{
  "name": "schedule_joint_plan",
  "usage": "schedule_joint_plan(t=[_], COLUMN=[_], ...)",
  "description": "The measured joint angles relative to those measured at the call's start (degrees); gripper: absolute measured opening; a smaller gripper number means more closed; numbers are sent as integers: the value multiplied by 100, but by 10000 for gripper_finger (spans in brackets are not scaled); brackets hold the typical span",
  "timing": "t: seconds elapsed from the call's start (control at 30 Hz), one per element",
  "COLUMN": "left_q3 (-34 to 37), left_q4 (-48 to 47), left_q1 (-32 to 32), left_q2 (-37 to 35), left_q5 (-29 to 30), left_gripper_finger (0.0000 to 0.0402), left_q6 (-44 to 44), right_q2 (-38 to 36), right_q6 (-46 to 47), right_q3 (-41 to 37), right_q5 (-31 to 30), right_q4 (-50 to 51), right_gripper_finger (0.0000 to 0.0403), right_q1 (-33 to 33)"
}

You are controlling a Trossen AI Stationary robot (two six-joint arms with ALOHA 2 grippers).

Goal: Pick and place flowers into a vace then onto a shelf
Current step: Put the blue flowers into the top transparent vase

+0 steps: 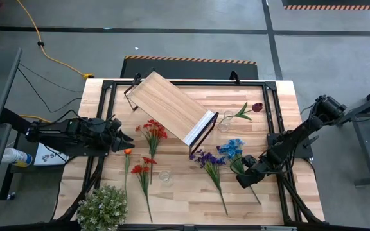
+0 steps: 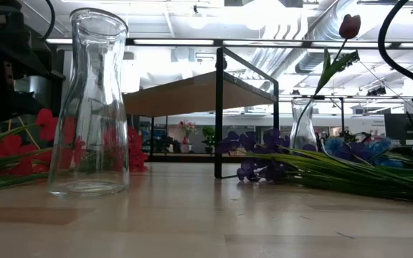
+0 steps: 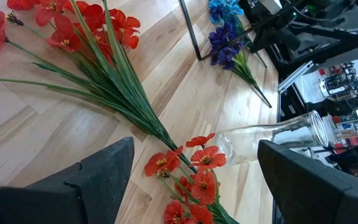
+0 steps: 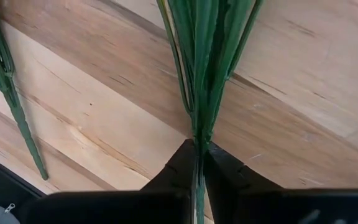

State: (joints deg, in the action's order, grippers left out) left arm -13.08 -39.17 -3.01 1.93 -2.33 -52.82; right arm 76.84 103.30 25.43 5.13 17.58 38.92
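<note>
Lying flat, the blue sprig (image 1: 235, 154) points its blooms toward the shelf (image 1: 170, 106).

You see a grey concrete floor (image 1: 191, 38) around the slatted wooden tabletop (image 1: 281, 96). A yellow cable (image 1: 44, 48) snakes across the floor toward the table's far left corner. A strip of black-and-orange hazard tape (image 1: 191, 59) runs along the far edge. Your low view shows white ceiling ducts (image 2: 292, 36) and strip lights (image 2: 171, 41) overhead. A desk edge with a spray bottle (image 1: 15, 156) sits at left.
</note>
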Motion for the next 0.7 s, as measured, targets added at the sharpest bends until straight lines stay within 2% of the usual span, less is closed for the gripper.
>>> schedule_joint_plan(t=[0.37,0.7], left_q3=[0,0], left_q4=[0,0], left_q1=[0,0], left_q2=[0,1], left_q5=[0,0], left_gripper_finger=[376,376], left_q6=[0,0], right_q2=[-280,-865], right_q6=[169,193], right_q3=[-20,-21], right_q5=[322,231], right_q4=[30,293], right_gripper_finger=[4,2], right_q1=[20,24])
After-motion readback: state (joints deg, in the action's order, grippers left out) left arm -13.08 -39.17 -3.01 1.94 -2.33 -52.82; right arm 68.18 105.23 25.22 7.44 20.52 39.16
